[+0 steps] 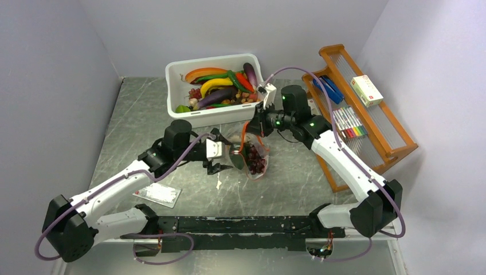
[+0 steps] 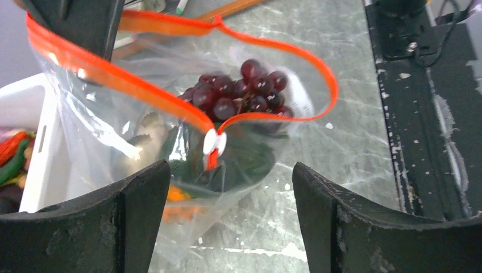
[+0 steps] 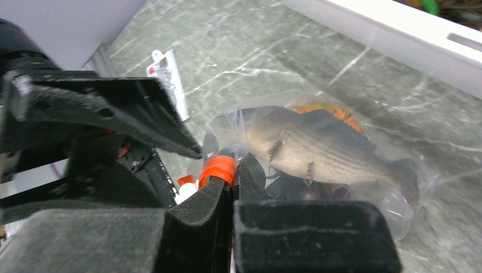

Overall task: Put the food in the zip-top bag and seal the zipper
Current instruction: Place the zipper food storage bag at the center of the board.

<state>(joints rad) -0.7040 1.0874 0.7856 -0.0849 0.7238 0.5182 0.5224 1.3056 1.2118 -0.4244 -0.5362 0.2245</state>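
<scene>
The clear zip-top bag hangs over mid-table with its mouth gaping. Its orange-red zipper forms an open loop, and a white slider sits at the near end. Inside are the dark grape bunch, a green piece, an orange piece and a toy fish. My right gripper is shut on the zipper strip at the bag's far corner and holds it up. My left gripper is open and empty, its jaws either side of the slider end but not touching it.
A white tub of toy vegetables stands behind the bag. A wooden rack with markers and a small box is on the right. A flat white card lies under the left arm.
</scene>
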